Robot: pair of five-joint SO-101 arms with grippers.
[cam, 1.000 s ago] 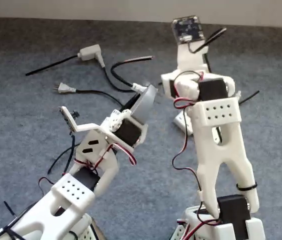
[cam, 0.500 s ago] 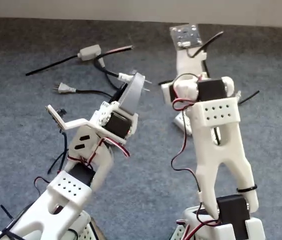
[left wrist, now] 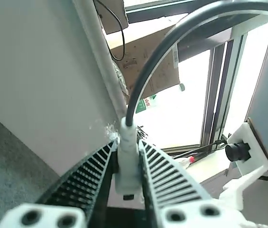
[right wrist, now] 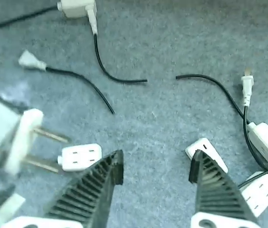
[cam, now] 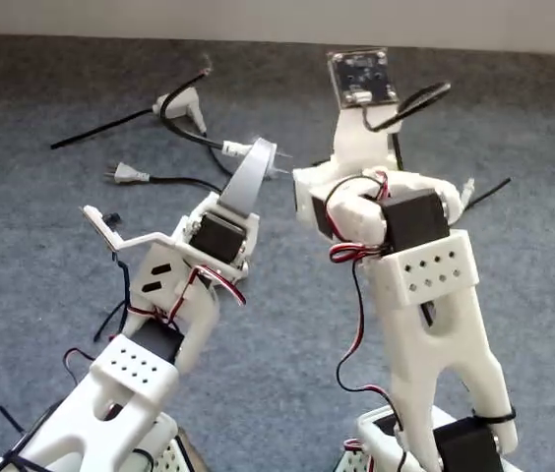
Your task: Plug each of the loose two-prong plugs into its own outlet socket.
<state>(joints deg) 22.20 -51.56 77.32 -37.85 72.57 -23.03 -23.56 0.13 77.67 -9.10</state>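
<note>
High view: the left gripper (cam: pixel 256 159) hangs above the grey carpet (cam: pixel 41 265), clamped on a white two-prong plug with black cord (cam: pixel 238 149). Left wrist view: the plug body sits pinched between both ribbed fingers (left wrist: pixel 84 173), its cord arcing out past the tips. Right wrist view: the right gripper (right wrist: pixel 157 159) is spread wide and holds nothing. A white outlet socket (right wrist: pixel 79 157) lies just outside one fingertip, and a second white socket (right wrist: pixel 205 151) lies at the other.

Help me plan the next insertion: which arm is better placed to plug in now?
Left. The left fingers are shut on a white plug, prongs exposed, off the carpet. The right fingers are open and empty near a socket.
</note>
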